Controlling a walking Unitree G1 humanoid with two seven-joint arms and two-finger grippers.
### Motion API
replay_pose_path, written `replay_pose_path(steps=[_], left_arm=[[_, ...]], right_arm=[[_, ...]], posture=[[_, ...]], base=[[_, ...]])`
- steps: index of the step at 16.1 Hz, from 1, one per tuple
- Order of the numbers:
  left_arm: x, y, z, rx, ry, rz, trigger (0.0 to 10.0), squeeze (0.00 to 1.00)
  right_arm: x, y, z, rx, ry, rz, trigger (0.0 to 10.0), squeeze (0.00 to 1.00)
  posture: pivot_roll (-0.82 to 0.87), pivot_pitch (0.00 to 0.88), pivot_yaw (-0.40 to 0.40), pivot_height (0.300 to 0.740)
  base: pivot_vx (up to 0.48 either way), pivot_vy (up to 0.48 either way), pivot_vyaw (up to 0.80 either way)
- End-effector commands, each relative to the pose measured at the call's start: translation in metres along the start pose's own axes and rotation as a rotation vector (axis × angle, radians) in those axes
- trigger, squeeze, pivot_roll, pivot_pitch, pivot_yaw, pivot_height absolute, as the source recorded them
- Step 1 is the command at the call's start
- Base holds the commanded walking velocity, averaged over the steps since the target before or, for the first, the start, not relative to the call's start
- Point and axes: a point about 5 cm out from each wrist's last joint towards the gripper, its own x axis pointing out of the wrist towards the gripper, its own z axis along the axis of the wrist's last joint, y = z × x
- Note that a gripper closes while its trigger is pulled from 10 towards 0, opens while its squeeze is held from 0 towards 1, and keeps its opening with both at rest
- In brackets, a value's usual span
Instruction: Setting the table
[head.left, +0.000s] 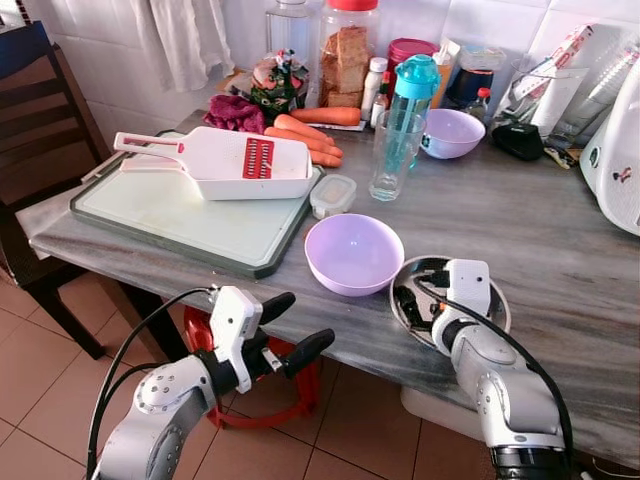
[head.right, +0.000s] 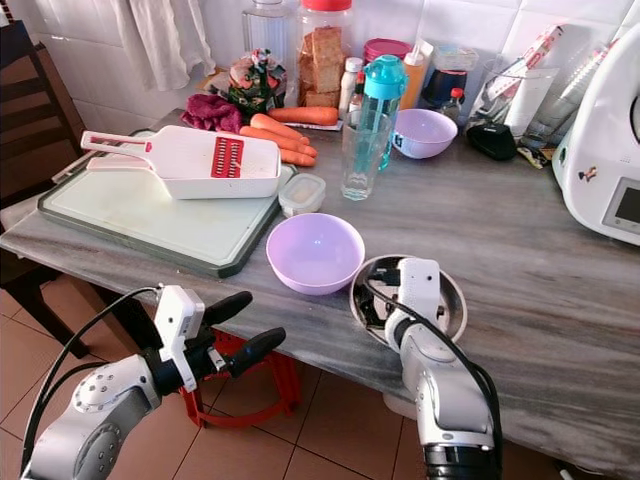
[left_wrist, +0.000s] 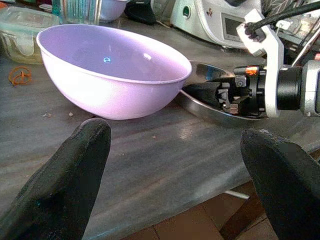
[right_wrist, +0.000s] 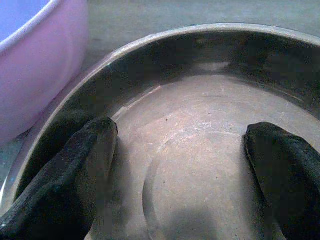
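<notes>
A shallow round steel plate (head.left: 495, 305), shiny and scuffed, is seen near the front edge of the grey marbled bench (head.left: 560, 230). The right pincer (head.left: 408, 300) is set inside it, fingers spread wide and gripping nothing. Just beside the plate, toward the left pincer (head.left: 290, 328), a smooth lilac plastic bowl (head.left: 354, 252) is seen, its rim touching the plate. The left pincer is held open before the bench edge, facing the bowl, also gripping nothing. Beyond the bowl, a tall clear glass (head.left: 396, 156) is placed.
</notes>
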Motion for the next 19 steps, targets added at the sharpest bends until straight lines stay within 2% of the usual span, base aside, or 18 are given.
replay_pose_path(steps=[1,5,7,8,13,14,15,19], left_arm=[[0.001,0.001,0.0,0.01,0.008,0.001,10.0,0.0],[0.001,0.001,0.001,0.013,0.009,0.002,10.0,0.0],[0.001,0.001,0.001,0.014,0.009,0.003,10.0,0.0],[0.001,0.002,0.001,0.013,0.01,0.004,10.0,0.0],[0.001,0.003,0.001,0.009,0.012,0.002,10.0,0.0],[0.001,0.003,0.001,0.009,0.012,0.0,10.0,0.0],[0.001,0.003,0.001,0.009,0.012,-0.001,10.0,0.0],[0.001,0.004,0.003,0.009,0.001,-0.005,10.0,0.0]], right_arm=[[0.002,0.0,-0.005,0.014,0.023,-0.001,10.0,0.0],[0.002,0.005,-0.002,0.034,0.005,0.023,10.0,0.0],[-0.001,0.001,0.006,0.011,-0.051,-0.003,10.0,0.0],[-0.005,0.0,0.014,-0.002,-0.094,-0.001,10.0,0.0],[-0.027,-0.009,0.023,-0.001,-0.155,-0.057,10.0,0.0],[-0.029,-0.01,0.025,-0.006,-0.173,-0.062,10.0,0.65],[-0.034,-0.009,0.028,-0.015,-0.218,-0.059,10.0,1.0],[-0.044,-0.002,0.044,-0.073,-0.396,-0.059,10.0,1.0]], posture=[[0.05,0.056,-0.048,0.74],[0.05,0.055,-0.047,0.74],[0.05,0.055,-0.049,0.74],[0.05,0.055,-0.049,0.74],[0.04,0.052,-0.046,0.74],[0.04,0.052,-0.045,0.74],[0.04,0.052,-0.044,0.74],[0.04,0.049,-0.042,0.74]], base=[[0.0,0.0,0.0],[0.0,0.0,0.0],[0.0,0.0,0.0],[0.0,0.0,0.0],[0.0,0.0,0.0],[0.0,0.0,0.0],[0.0,0.0,0.0],[0.0,0.0,0.0]])
